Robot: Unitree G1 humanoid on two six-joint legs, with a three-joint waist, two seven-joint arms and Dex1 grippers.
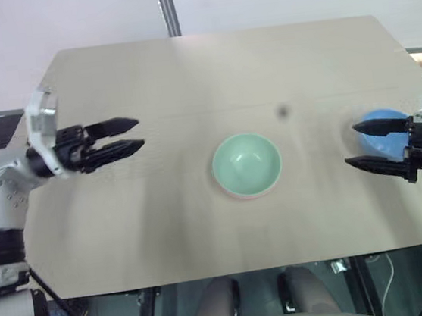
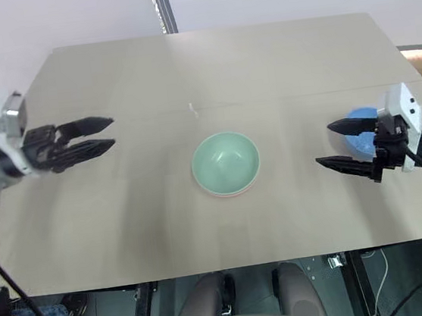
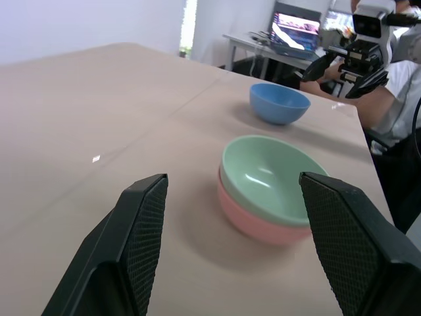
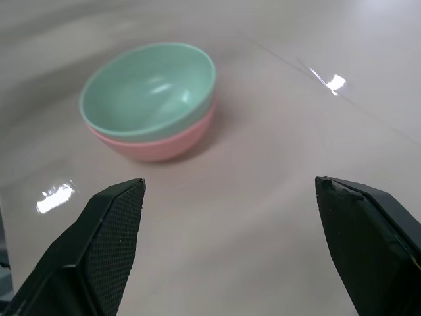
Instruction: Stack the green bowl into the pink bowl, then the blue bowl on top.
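The green bowl (image 1: 247, 163) sits nested inside the pink bowl (image 4: 162, 144) at the middle of the table; only the pink rim and lower wall show beneath it. The blue bowl (image 1: 381, 126) stands upright near the table's right edge, partly behind my right gripper (image 1: 362, 143), which hovers open just in front of it, fingers pointing toward the stack. Over the left part of the table my left gripper (image 1: 132, 134) is open and empty, level, pointing toward the stacked bowls from well apart.
The beige table (image 1: 186, 77) has bare surface all around the stack. A grey post (image 1: 167, 6) rises behind its far edge. In the left wrist view a person's sleeve (image 3: 395, 99) and a desk with a monitor (image 3: 296, 29) lie beyond the table.
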